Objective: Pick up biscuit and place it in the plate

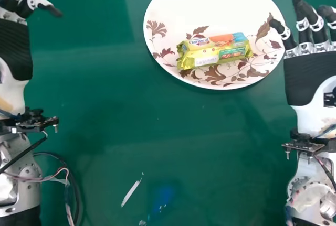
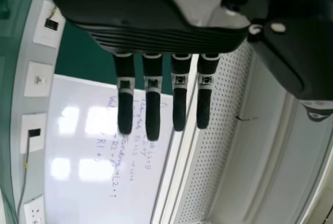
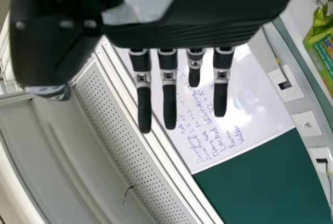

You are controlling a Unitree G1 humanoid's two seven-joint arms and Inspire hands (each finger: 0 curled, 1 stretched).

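The yellow-green biscuit packet (image 1: 215, 51) is laid on the round, brown-flowered white plate (image 1: 210, 3). By a low swing of the open black-and-white right hand (image 1: 312, 76) or open left hand (image 1: 14, 47), it could be dislodged.

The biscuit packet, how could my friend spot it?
On the green table, find the round white plate with brown flowers. On its near half lies a shiny yellow-green biscuit packet. Unlike the flat printed flowers, it's chunky, with an orange patch.
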